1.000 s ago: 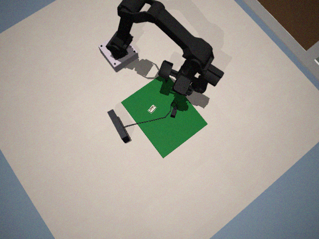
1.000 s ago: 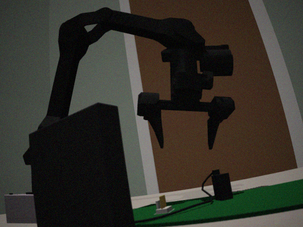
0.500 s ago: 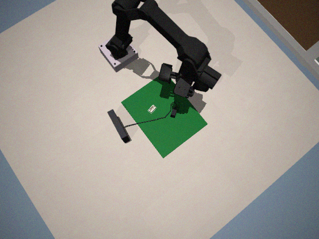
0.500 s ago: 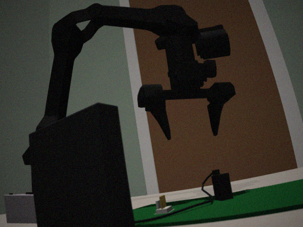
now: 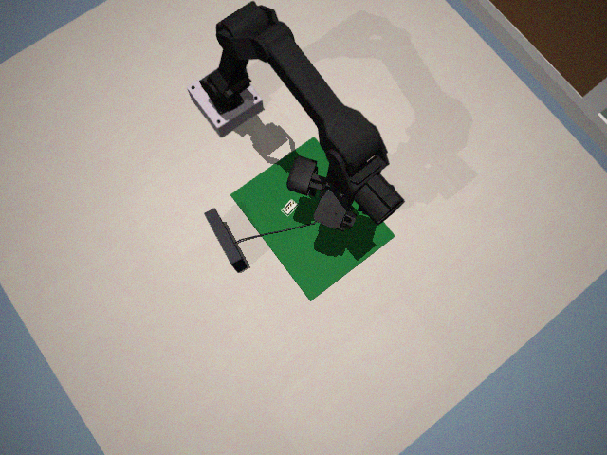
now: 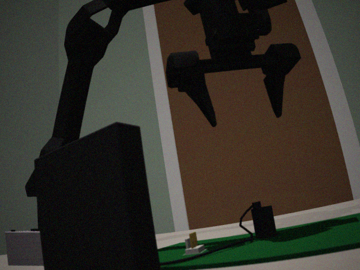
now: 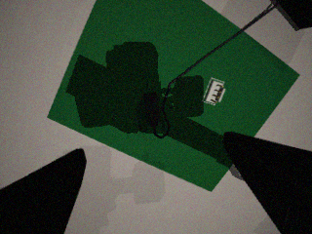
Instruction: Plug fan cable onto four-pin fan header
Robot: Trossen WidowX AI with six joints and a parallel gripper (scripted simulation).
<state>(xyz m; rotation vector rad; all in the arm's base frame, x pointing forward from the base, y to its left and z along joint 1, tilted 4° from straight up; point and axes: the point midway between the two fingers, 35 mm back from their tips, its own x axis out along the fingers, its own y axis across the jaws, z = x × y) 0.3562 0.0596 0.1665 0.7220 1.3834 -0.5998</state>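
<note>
The green board (image 5: 303, 264) (image 6: 305, 241) (image 7: 146, 29) lies flat on the table. The white four-pin header (image 5: 290, 208) (image 6: 193, 245) (image 7: 214, 91) stands on it with nothing plugged onto it. The black plug (image 6: 262, 220) (image 7: 150, 111) stands upright on the board apart from the header, in the arm's shadow; the top view hides it under the gripper. Its thin cable (image 5: 274, 230) (image 7: 219, 46) runs to the black fan (image 5: 225, 240) (image 6: 93, 197) (image 7: 297, 10) beside the board. My gripper (image 5: 319, 195) (image 6: 245, 119) (image 7: 155, 146) is open wide and empty, high above the plug.
The arm's grey base block (image 5: 225, 110) (image 6: 20, 247) sits behind the board. The fan stands on edge at the board's left side. A brown door with a pale frame (image 6: 261, 160) is in the background.
</note>
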